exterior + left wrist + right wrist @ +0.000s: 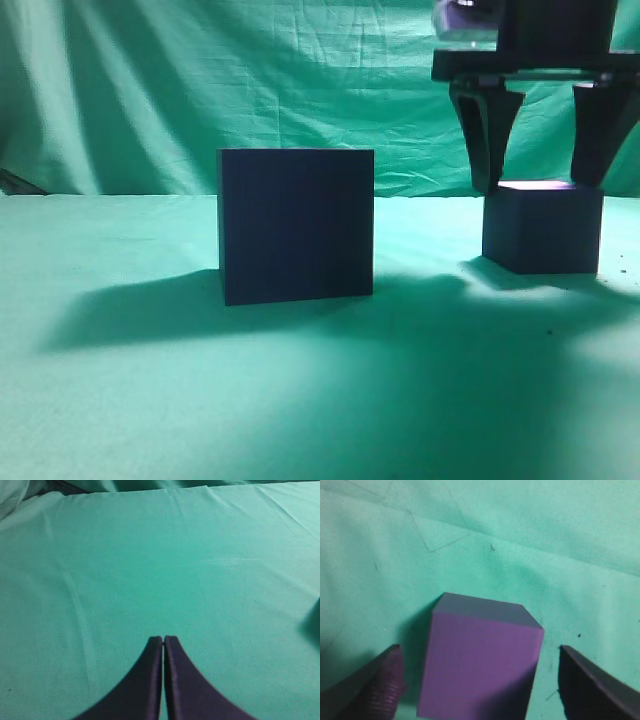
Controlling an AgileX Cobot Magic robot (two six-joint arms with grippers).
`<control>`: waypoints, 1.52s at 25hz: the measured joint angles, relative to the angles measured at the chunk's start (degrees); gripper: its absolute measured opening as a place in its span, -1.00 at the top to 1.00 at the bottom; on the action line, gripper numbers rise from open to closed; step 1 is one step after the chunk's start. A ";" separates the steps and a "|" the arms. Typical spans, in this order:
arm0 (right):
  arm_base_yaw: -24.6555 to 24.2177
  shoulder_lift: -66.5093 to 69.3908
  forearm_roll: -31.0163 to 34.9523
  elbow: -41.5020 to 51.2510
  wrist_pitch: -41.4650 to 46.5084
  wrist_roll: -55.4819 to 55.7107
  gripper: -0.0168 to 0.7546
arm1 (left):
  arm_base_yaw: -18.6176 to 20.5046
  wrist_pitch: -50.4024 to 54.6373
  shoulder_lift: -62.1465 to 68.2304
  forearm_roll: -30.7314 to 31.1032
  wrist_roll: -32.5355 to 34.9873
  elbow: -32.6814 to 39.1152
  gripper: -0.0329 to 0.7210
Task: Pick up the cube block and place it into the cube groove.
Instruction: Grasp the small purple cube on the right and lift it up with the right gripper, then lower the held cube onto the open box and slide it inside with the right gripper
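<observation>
Right gripper (pixel 540 180) spread wide just above the small cube (pixel 543 228), big box (pixel 296 224) well to its left, left gripper (pixel 163 641) pressed together over bare cloth (pixel 150 555)

A green cloth (pixel 300 400) covers the whole tabletop, smooth across the near part and creased only faintly. Behind it, a backdrop (pixel 200 90) of the same green fabric hangs as the far wall, heavily wrinkled, with long folds running down on the left. Where backdrop and tabletop meet, a soft horizontal line crosses the scene. Light falls from the upper right: a bright patch lies on the cloth at the right, while broad dark shadows (pixel 130 310) stretch leftward over the middle. A dark strip shows at the far left edge.
</observation>
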 joint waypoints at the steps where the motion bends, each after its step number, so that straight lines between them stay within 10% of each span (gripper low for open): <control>1: 0.00 0.34 0.00 0.00 -0.12 0.03 -0.51 | 0.00 0.00 0.00 0.00 0.00 0.00 0.91; 7: 0.00 1.43 0.00 0.00 -0.23 1.09 -0.51 | 0.00 0.00 0.00 0.00 0.00 0.00 0.91; 10: 0.00 1.77 0.00 0.00 -0.23 1.56 -0.15 | 0.00 0.00 0.00 0.00 0.00 0.00 0.91; 22: 1.37 0.99 0.00 -10.75 9.92 1.70 -0.16 | 0.00 0.00 0.00 0.00 0.00 0.00 0.91; 38: 24.75 1.10 0.47 -22.37 17.45 7.08 -0.16 | 0.00 0.00 0.00 0.00 0.00 0.00 0.91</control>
